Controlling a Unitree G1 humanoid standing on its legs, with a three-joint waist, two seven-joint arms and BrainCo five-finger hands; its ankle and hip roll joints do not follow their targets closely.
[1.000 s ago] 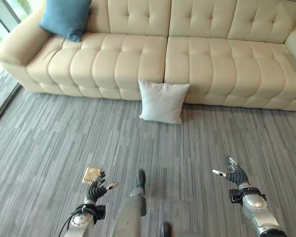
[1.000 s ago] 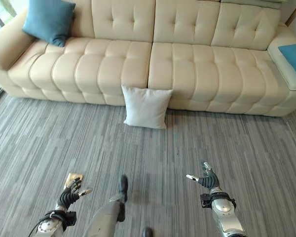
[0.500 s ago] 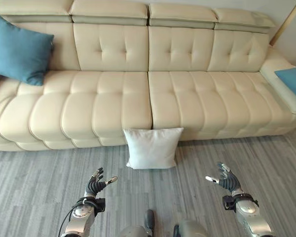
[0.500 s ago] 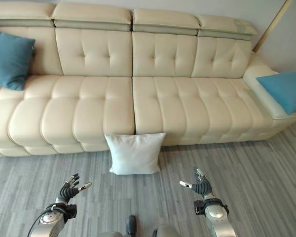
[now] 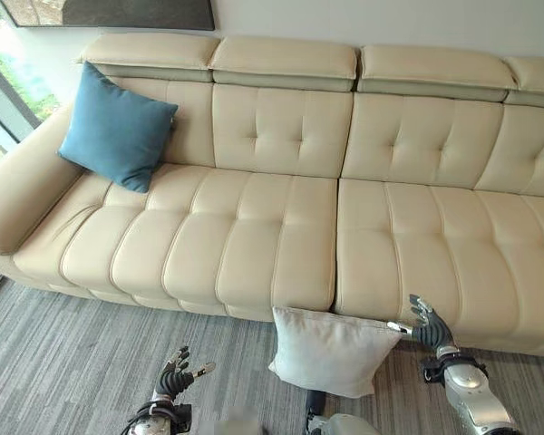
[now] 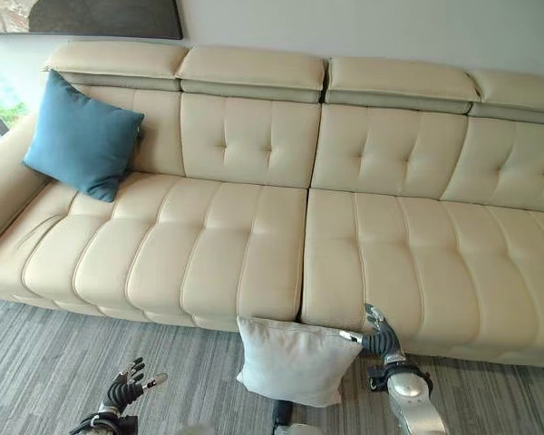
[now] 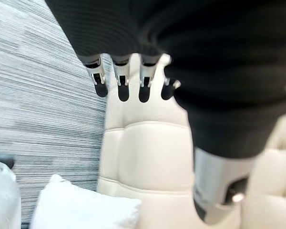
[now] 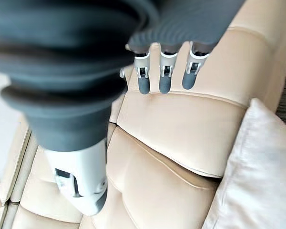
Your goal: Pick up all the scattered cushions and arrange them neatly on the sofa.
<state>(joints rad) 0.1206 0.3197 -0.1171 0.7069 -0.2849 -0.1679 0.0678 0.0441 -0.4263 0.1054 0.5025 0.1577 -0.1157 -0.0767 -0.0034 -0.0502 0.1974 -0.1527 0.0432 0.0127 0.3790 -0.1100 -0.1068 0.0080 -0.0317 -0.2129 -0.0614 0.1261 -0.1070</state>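
A cream sofa spans the view and carries one blue cushion, propped upright in its corner at about 10 o'clock against the backrest and armrest. One white cushion stands on the grey floor at 6 o'clock, leaning against the sofa's front edge. That makes two cushions. The right hand, fingers relaxed and spread, holds nothing; its thumb tip is just beside the white cushion's upper corner at 5 o'clock. The left hand, fingers loosely spread and empty, hovers over the floor at 7 o'clock, well apart from both cushions
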